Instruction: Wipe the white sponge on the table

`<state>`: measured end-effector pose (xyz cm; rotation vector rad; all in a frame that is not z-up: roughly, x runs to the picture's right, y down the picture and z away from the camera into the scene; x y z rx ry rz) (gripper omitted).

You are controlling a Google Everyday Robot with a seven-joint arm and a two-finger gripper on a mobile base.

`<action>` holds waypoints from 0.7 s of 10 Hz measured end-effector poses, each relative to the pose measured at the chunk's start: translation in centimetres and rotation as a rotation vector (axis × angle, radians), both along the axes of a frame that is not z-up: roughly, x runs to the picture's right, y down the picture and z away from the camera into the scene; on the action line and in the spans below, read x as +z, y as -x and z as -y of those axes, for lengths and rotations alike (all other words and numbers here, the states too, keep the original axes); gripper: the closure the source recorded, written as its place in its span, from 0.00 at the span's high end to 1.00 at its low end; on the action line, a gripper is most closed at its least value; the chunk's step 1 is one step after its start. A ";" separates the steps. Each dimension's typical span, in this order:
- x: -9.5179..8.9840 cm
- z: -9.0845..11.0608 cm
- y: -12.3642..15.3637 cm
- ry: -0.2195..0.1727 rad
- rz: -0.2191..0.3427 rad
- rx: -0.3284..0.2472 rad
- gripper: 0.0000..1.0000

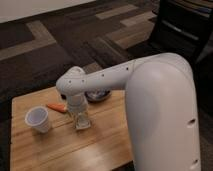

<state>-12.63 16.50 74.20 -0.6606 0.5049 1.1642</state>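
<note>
Dark carpet with paler strips all round, and a black chair at upper right. Low in the middle, the light-brown wooden table, plank grain running across. On its left part, a white cup, upright, mouth open to the camera, with nothing to be made out inside. Just right of the cup and apart from it, an orange carrot-like piece lying flat, pointing toward the arm. Farther back, partly hidden behind the arm, a dark shallow bowl near the table's far edge; contents not to be made out. Reaching in from the right, the big white arm, its wrist bent straight down over the table's middle. At the wrist's lower end, the gripper, pointing down and held above the tabletop, just right of the carrot piece and near the cup. Directly under and between the fingers, a small pale patch, taken for the sponge; outline mostly covered by the gripper, so bumpy surface not visible. The jaws are shut; cannot tell whether they grip the sponge. Sponge position: mid-table, in front of the bowl, right of cup and carrot piece, beneath the gripper.
</note>
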 end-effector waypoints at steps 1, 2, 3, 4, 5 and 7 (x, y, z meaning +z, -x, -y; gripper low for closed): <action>-0.7 0.1 -0.5 -0.012 -0.019 0.006 0.00; -1.4 0.0 -1.4 -0.020 -0.043 0.020 0.00; -1.7 -0.1 -1.9 -0.020 -0.057 0.032 0.00; -1.7 -0.1 -1.7 -0.019 -0.054 0.031 0.03; -1.7 -0.1 -1.6 -0.020 -0.052 0.031 0.13; -1.7 -0.1 -1.7 -0.020 -0.053 0.032 0.35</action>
